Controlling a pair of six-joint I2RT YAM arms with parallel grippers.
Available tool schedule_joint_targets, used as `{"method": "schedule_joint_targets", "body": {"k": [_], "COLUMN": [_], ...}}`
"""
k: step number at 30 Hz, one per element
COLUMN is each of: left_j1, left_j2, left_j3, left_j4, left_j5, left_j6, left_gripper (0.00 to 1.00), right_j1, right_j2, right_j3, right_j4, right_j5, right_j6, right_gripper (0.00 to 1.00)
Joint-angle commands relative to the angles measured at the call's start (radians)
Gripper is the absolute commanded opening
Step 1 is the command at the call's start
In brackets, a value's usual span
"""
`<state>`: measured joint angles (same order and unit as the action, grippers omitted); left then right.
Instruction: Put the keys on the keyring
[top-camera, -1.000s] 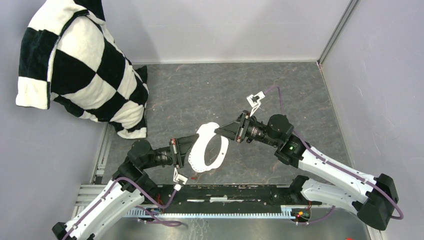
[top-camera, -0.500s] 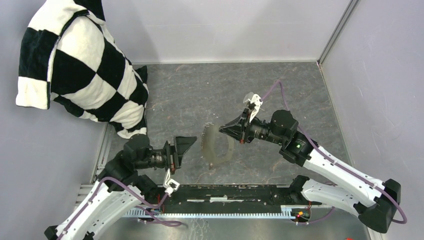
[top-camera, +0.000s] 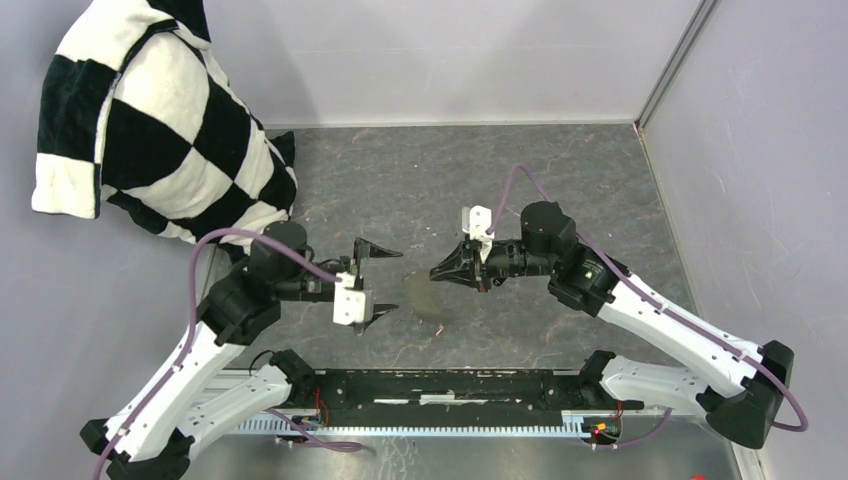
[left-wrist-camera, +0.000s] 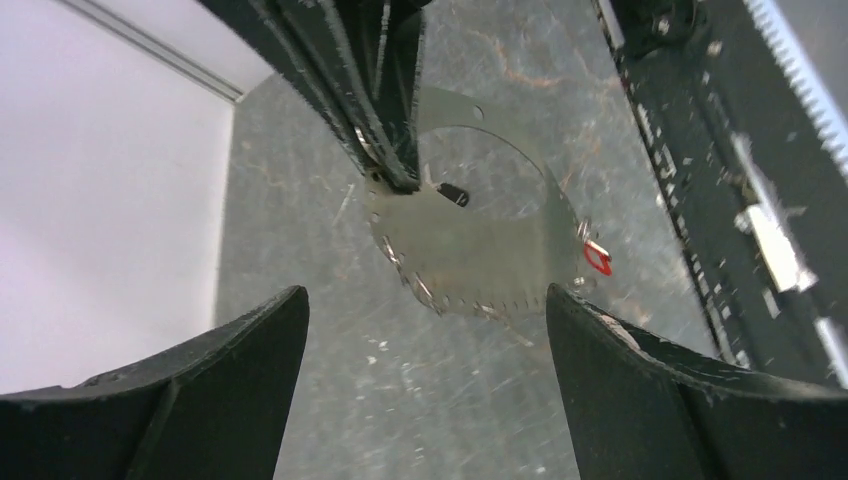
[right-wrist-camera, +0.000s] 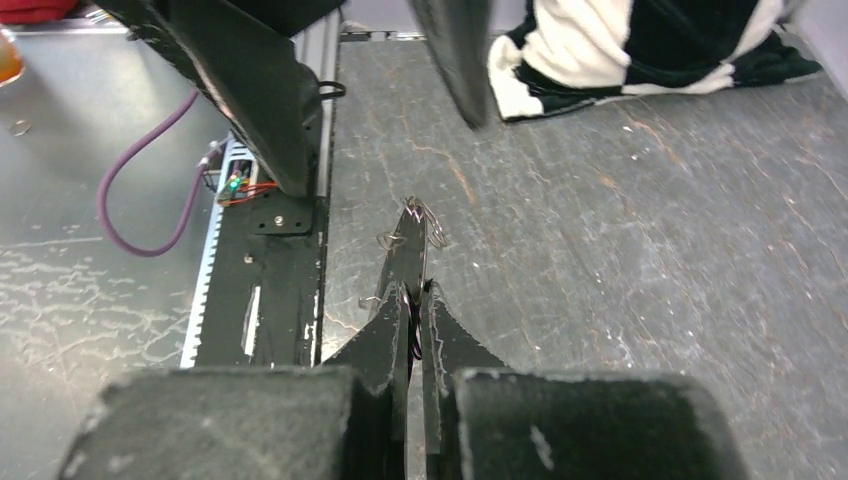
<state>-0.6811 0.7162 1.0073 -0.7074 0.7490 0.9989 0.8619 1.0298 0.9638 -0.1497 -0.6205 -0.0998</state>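
The keyring (left-wrist-camera: 470, 280) is a wide flat silvery loop with small holes along its rim, hanging well above the table. My right gripper (top-camera: 437, 273) is shut on its top edge. In the right wrist view the keyring (right-wrist-camera: 410, 250) shows edge-on, sticking out past the right gripper (right-wrist-camera: 415, 295). A key with a black head (left-wrist-camera: 453, 193) and a red tag (left-wrist-camera: 597, 257) lie against the loop; I cannot tell whether they are threaded on. My left gripper (top-camera: 395, 280) stands open a little to the left of the loop, which shows beyond the left gripper (left-wrist-camera: 425, 295), apart from it.
A black-and-white chequered cushion (top-camera: 150, 130) leans in the far left corner. A black rail (top-camera: 450, 385) runs along the near edge between the arm bases. Grey walls close the back and the right side (top-camera: 740, 150).
My left gripper has let go of the keyring and opened wide. My right gripper has shut on the loop, which has swung down and now looks blurred.
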Motion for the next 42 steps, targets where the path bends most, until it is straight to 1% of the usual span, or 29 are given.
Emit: {"method": "schedule_joint_targets", "body": {"k": [1,5,8,12,14,16,20,23,24,25,26,27,29,32,35,39,42], "left_j1": [0.0,0.0,-0.001,0.0,-0.001,0.0,0.0,0.0,0.0,0.0,0.0,0.0,0.0,0.0,0.0,0.0,0.0], "left_j2": [0.014,0.081,0.109,0.122,0.126,0.124,0.117,0.118,0.115,0.111,0.102,0.09,0.05,-0.021,-0.047,-0.024,-0.011], "left_j3": [-0.041,-0.034,-0.038,-0.048,-0.054,-0.065,-0.078,-0.08,-0.075,-0.066,-0.055,-0.052,-0.055,-0.067,-0.068,-0.032,-0.004], "left_j4": [0.238,0.271,0.275,0.228,0.196,0.188,0.204,0.188,0.162,0.12,0.064,0.042,0.011,0.011,-0.003,-0.132,-0.242], "left_j5": [0.053,0.074,0.092,0.094,0.11,0.122,0.134,0.147,0.158,0.165,0.173,0.175,0.176,0.178,0.194,0.246,0.265], "left_j6": [-0.457,-0.596,-0.637,-0.633,-0.63,-0.638,-0.651,-0.631,-0.597,-0.542,-0.478,-0.419,-0.313,-0.184,-0.09,0.078,0.267], "left_gripper": [0.92,0.87,0.81,0.57,0.49,0.43,0.23,0.05,0.03,0.02,0.02,0.02,0.02,0.02,0.02,0.02,0.02], "right_j1": [0.041,0.092,0.114,0.137,0.146,0.157,0.182,0.19,0.19,0.191,0.19,0.19,0.19,0.189,0.19,0.189,0.189], "right_j2": [0.023,0.052,0.069,0.066,0.062,0.061,0.071,0.068,0.062,0.058,0.05,0.041,0.006,-0.039,-0.038,0.005,0.035], "right_j3": [0.09,0.114,0.132,0.139,0.141,0.14,0.137,0.123,0.114,0.113,0.118,0.119,0.11,0.08,0.091,0.145,0.17], "right_j4": [0.008,-0.02,-0.036,-0.044,-0.041,-0.034,-0.021,0.032,0.062,0.074,0.07,0.061,0.038,0.018,-0.014,-0.056,-0.063], "right_j5": [-0.079,-0.042,-0.015,0.025,0.039,0.05,0.061,0.039,0.036,0.031,0.022,0.018,0.009,-0.056,-0.117,-0.131,-0.141], "right_j6": [-0.072,-0.104,-0.123,-0.139,-0.14,-0.138,-0.131,-0.091,-0.068,-0.053,-0.051,-0.055,-0.082,-0.124,-0.155,-0.184,-0.19], "right_gripper": [0.0,0.01,0.01,0.01,0.01,0.01,0.01,0.01,0.05,0.15,0.28,0.36,0.44,0.47,0.48,0.48,0.46]}}
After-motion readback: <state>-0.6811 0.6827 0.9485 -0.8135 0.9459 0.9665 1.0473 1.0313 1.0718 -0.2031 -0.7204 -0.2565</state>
